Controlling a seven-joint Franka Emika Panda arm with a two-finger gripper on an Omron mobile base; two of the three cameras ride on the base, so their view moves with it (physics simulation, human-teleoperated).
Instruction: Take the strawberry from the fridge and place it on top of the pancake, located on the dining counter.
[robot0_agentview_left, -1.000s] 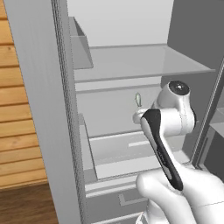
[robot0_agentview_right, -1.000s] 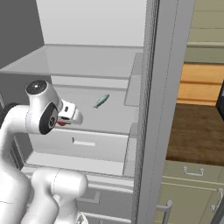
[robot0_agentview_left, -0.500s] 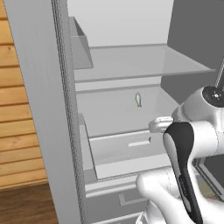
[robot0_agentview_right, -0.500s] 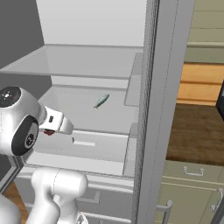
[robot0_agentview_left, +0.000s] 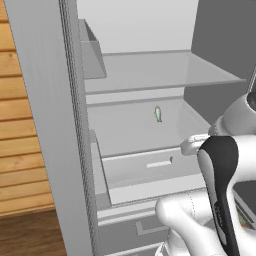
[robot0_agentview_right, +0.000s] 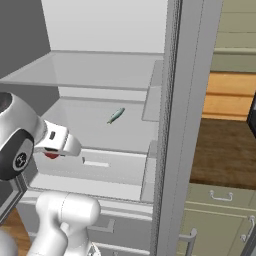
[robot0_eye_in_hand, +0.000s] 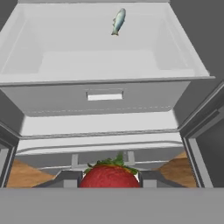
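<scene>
The red strawberry (robot0_eye_in_hand: 110, 176) with its green leaves sits between my fingertips in the hand view, and my gripper (robot0_eye_in_hand: 110, 178) is shut on it. From the right base view a bit of the strawberry (robot0_agentview_right: 51, 154) shows red under my white hand, in front of the open fridge (robot0_agentview_right: 100, 70). My hand (robot0_agentview_left: 196, 144) hangs before the white interior drawer (robot0_agentview_left: 145, 167) at the fridge's front edge. The pancake and the dining counter are out of view.
A small pale greenish fish-like object (robot0_agentview_left: 158, 114) (robot0_agentview_right: 115, 116) (robot0_eye_in_hand: 118, 21) lies on the glass shelf above the drawer. The fridge door edge (robot0_agentview_right: 175, 125) stands to the right, the other door (robot0_agentview_left: 55, 130) to the left. Wooden floor and green cabinets (robot0_agentview_right: 220, 210) lie beyond.
My arm has drawn back out of the fridge, away from the shelf and lower, carrying the strawberry with it. The pale object has stayed on the shelf.
</scene>
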